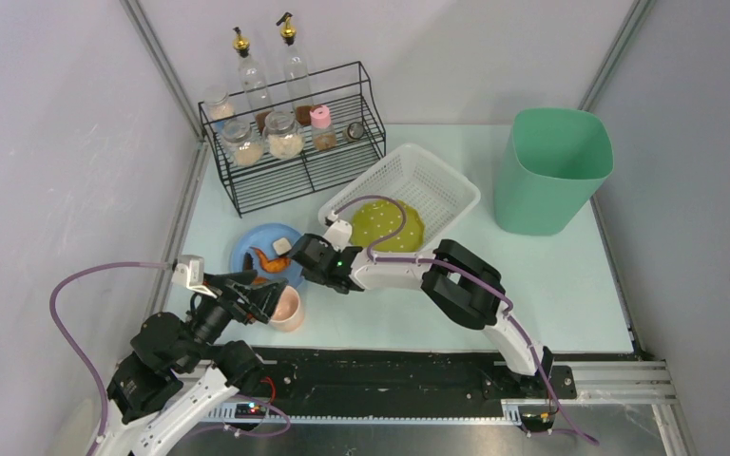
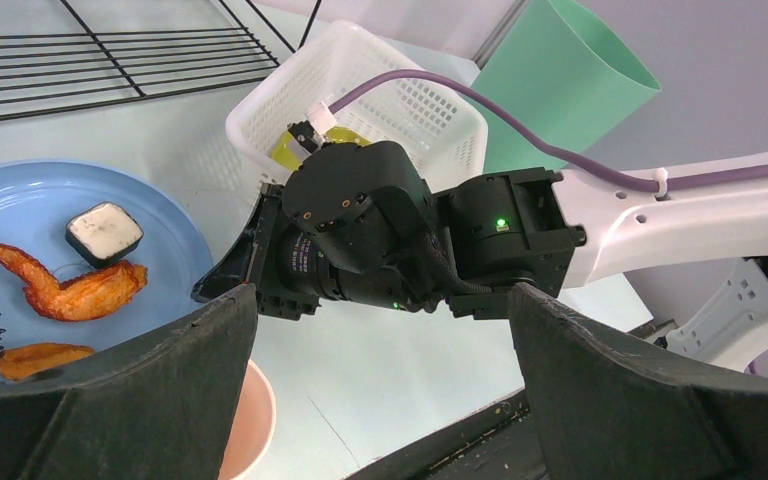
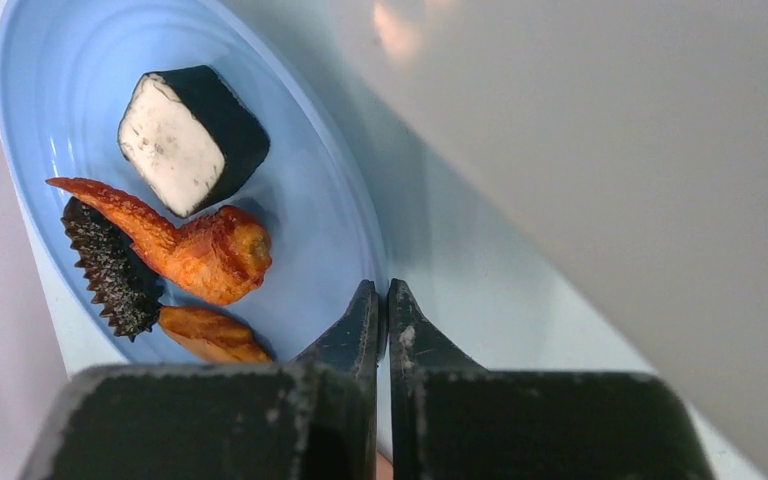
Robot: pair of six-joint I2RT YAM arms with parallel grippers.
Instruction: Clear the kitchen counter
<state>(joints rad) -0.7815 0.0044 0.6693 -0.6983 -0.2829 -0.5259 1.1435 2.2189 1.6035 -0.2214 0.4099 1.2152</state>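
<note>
On the pale mint kitchen counter (image 1: 551,285) stands a blue plate (image 1: 252,249) that carries a chicken wing (image 3: 200,250), a black-and-white block (image 3: 190,135), a spiky dark piece (image 3: 110,270) and an orange piece. My right gripper (image 1: 306,255) is at the plate's right edge. In the right wrist view it (image 3: 382,290) is shut, with the plate's rim (image 3: 365,230) between its tips. A pink cup (image 1: 288,309) stands just in front of the plate. My left gripper (image 1: 261,299) is open and empty beside the cup, whose rim shows by the left finger (image 2: 250,425).
A white perforated basket (image 1: 437,180) holding a green plate (image 1: 387,226) sits behind the right arm. A black wire rack (image 1: 295,142) with jars and bottles stands at the back left. A tall green bin (image 1: 551,171) is at the back right.
</note>
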